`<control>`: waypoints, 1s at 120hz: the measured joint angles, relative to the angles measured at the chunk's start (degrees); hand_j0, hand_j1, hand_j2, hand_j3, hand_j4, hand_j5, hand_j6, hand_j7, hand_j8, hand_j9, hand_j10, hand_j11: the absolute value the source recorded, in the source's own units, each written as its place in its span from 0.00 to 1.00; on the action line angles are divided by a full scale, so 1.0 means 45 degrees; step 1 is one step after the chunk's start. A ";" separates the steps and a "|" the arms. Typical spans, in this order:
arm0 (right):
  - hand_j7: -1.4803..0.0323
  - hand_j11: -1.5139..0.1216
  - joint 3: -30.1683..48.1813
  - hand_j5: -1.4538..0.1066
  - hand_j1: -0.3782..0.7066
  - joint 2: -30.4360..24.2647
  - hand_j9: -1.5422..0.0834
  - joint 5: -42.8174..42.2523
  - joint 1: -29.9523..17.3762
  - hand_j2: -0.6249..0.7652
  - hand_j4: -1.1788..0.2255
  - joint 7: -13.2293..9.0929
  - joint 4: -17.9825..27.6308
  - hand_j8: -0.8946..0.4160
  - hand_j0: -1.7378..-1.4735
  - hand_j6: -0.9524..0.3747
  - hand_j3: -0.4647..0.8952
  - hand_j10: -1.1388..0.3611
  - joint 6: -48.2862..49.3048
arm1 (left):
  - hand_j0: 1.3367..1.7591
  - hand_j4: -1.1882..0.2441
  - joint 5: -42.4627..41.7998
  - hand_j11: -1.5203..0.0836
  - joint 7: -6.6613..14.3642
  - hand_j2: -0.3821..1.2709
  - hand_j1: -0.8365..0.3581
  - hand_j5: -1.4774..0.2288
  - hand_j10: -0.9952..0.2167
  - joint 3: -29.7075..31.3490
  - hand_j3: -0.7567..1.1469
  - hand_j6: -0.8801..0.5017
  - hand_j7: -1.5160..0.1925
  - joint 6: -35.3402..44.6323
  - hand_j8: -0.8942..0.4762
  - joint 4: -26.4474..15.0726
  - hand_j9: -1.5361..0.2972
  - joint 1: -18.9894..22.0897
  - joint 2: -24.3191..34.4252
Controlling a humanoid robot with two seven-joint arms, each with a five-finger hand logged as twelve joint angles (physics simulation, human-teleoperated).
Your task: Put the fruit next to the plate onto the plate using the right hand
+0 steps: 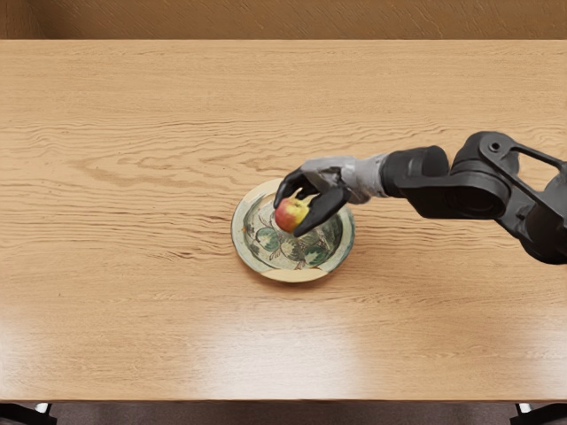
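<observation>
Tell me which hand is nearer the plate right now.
Right. The right hand is at the plate's far rim, its fingers holding the fruit over it. The left hand is not in view.

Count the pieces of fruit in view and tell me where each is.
1. A red and yellow apple is gripped by the right hand over the patterned plate. No other fruit shows, though the hand may hide a little.

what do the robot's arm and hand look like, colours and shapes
Only the right arm shows: bulky, rounded black and dark grey segments with a cylindrical forearm. The right hand has a light grey, metallic-looking back and black fingers. No cables or markings are visible. The left arm is out of view.
</observation>
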 joint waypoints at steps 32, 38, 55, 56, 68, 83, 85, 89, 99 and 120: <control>0.38 0.35 -0.0165 0.33 0.62 0.0547 0.37 -0.0752 -0.0043 0.47 0.38 0.0000 -0.0372 0.43 0.32 0.46 0.34 0.37 -0.0076 | 0.76 0.67 0.0000 0.76 0.0002 0.26 0.76 0.69 0.63 -0.0002 0.40 0.47 0.71 0.0000 0.48 0.0000 0.67 0.0000 0.0000; 0.41 0.38 -0.0174 0.36 0.61 0.0587 0.40 -0.0826 -0.0046 0.46 0.38 0.0001 -0.0384 0.41 0.32 0.44 0.34 0.38 -0.0087 | 0.76 0.67 0.0000 0.76 0.0002 0.26 0.76 0.69 0.63 -0.0002 0.40 0.47 0.71 0.0000 0.48 0.0000 0.67 0.0000 0.0000; 0.50 0.47 -0.0134 0.46 0.57 0.0576 0.49 -0.0922 -0.0038 0.43 0.45 0.0002 -0.0363 0.38 0.31 0.41 0.34 0.42 -0.0105 | 0.76 0.67 0.0000 0.76 0.0001 0.26 0.76 0.69 0.63 0.0000 0.40 0.47 0.71 0.0000 0.48 0.0000 0.67 0.0000 0.0000; 0.50 0.47 -0.0130 0.46 0.57 0.0574 0.50 -0.0924 -0.0037 0.43 0.45 0.0002 -0.0359 0.38 0.31 0.41 0.34 0.42 -0.0105 | 0.76 0.67 0.0000 0.76 0.0001 0.26 0.76 0.69 0.63 -0.0001 0.40 0.47 0.71 0.0000 0.48 0.0000 0.67 0.0000 0.0000; 0.56 0.53 -0.0074 0.52 0.53 0.0484 0.55 -0.0932 -0.0035 0.41 0.49 0.0003 -0.0305 0.39 0.31 0.41 0.34 0.45 -0.0110 | 0.76 0.67 0.0000 0.76 0.0000 0.26 0.76 0.69 0.63 0.0001 0.40 0.47 0.71 0.0000 0.48 0.0000 0.67 0.0000 0.0000; 0.60 0.58 -0.0019 0.56 0.48 0.0302 0.60 -0.0886 0.0006 0.41 0.53 0.0003 -0.0252 0.39 0.30 0.42 0.34 0.48 -0.0098 | 0.76 0.67 0.0000 0.76 0.0001 0.26 0.76 0.69 0.63 0.0003 0.40 0.47 0.71 0.0000 0.48 0.0000 0.67 0.0000 0.0000; 0.61 0.58 -0.0013 0.57 0.48 0.0259 0.60 -0.0869 0.0017 0.41 0.54 0.0003 -0.0244 0.39 0.30 0.43 0.34 0.48 -0.0090 | 0.76 0.67 0.0000 0.76 0.0001 0.26 0.76 0.69 0.63 0.0002 0.40 0.47 0.71 0.0000 0.48 0.0000 0.67 0.0000 0.0000; 0.62 0.59 0.0021 0.58 0.47 0.0160 0.61 -0.0837 0.0035 0.40 0.54 0.0003 -0.0201 0.40 0.30 0.43 0.34 0.49 -0.0074 | 0.76 0.67 0.0000 0.76 0.0000 0.26 0.76 0.69 0.63 0.0002 0.40 0.47 0.71 0.0000 0.48 0.0000 0.67 0.0000 0.0000; 0.64 0.61 0.0175 0.61 0.44 -0.0136 0.64 -0.0681 0.0063 0.40 0.56 0.0003 -0.0071 0.41 0.30 0.44 0.34 0.50 -0.0033 | 0.76 0.67 0.0000 0.76 0.0001 0.26 0.76 0.69 0.63 0.0001 0.40 0.47 0.71 0.0000 0.48 0.0000 0.67 0.0000 0.0000; 0.73 0.70 0.0531 0.69 0.34 -0.0890 0.72 0.0583 0.0059 0.41 0.64 0.0003 0.0242 0.47 0.30 0.51 0.34 0.57 0.0347 | 0.76 0.67 0.0000 0.76 0.0003 0.26 0.76 0.69 0.63 0.0000 0.40 0.47 0.71 0.0000 0.48 0.0000 0.67 0.0000 0.0000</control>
